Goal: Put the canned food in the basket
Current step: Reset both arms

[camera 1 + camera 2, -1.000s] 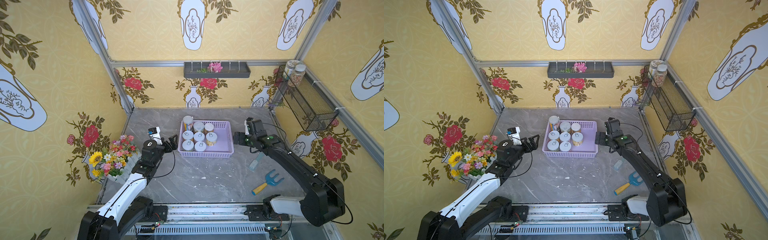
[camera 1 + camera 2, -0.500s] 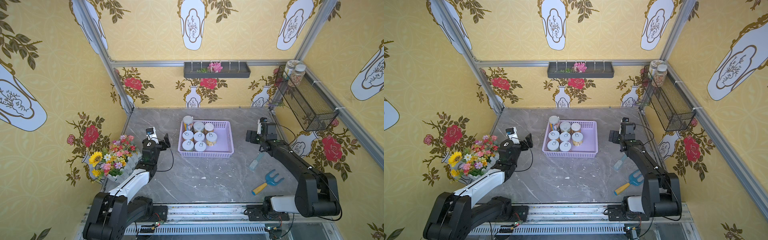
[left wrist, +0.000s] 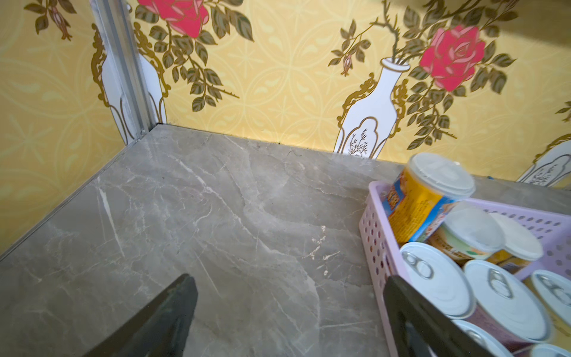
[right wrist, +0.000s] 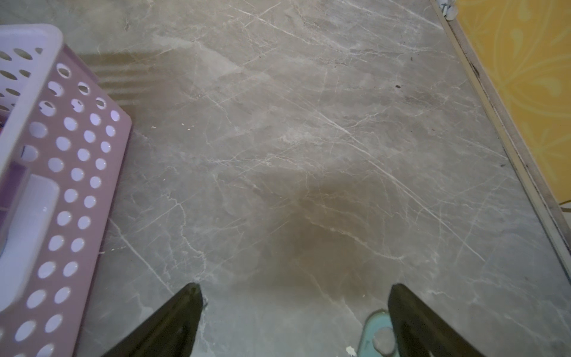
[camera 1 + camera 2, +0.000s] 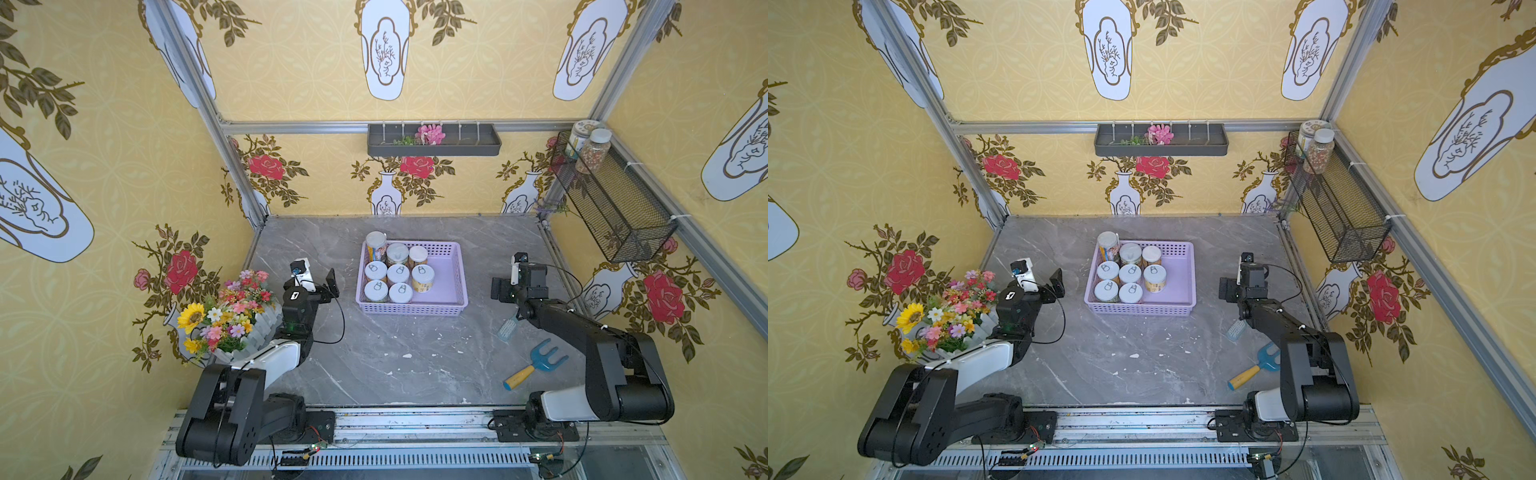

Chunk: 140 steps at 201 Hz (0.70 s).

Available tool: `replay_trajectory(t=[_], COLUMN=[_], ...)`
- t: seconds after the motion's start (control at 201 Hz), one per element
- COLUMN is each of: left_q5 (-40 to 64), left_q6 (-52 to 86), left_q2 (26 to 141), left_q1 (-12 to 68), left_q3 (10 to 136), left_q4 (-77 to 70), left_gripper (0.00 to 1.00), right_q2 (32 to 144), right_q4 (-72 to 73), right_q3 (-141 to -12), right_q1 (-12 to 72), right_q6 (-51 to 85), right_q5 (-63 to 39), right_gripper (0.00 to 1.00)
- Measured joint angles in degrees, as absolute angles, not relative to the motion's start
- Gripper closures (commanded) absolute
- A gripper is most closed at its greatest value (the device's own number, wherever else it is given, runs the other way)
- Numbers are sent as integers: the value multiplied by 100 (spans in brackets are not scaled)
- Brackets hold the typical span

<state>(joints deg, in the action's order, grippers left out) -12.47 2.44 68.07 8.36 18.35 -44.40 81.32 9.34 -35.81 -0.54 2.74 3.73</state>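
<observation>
Both arms have drawn back from the basket (image 5: 411,309). The left end effector (image 5: 320,281) and right end effector (image 5: 506,282) stand wide and empty. Eight cans (image 5: 398,274) fill the basket's left-arm side. In the right wrist view a blue brush (image 4: 372,327) is cut off.

I'm seeing a flower planter (image 5: 226,316) sitting at nine o'clock on the marble table (image 5: 374,365). A blue hand rake (image 5: 536,363) is lying at four, near a brush (image 5: 507,329). A grey tray (image 5: 432,143) is hanging at twelve, and a wire basket (image 5: 615,208) is holding two jars (image 5: 592,151) at two.
</observation>
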Motion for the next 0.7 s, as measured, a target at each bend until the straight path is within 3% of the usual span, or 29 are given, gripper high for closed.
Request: replay_trajectory(t=[0.164, 0.294, 0.697], left_q5=[-1393, -1415, -777], left_q6=[235, 239, 204], left_q2=[5492, 5214, 7030], left_q1=[779, 467, -301], left_q3=[1245, 674, 38], left_q4=[-4029, -4023, -6335], left_gripper=[0, 0, 0], right_q2=[8162, 8311, 8169], right_q4=[1413, 1712, 3127], right_q3=[-3312, -3114, -2178], right_q1=[-113, -198, -419], right_q6=[272, 276, 296], right_q5=[202, 62, -480], right_gripper=[3, 3, 3])
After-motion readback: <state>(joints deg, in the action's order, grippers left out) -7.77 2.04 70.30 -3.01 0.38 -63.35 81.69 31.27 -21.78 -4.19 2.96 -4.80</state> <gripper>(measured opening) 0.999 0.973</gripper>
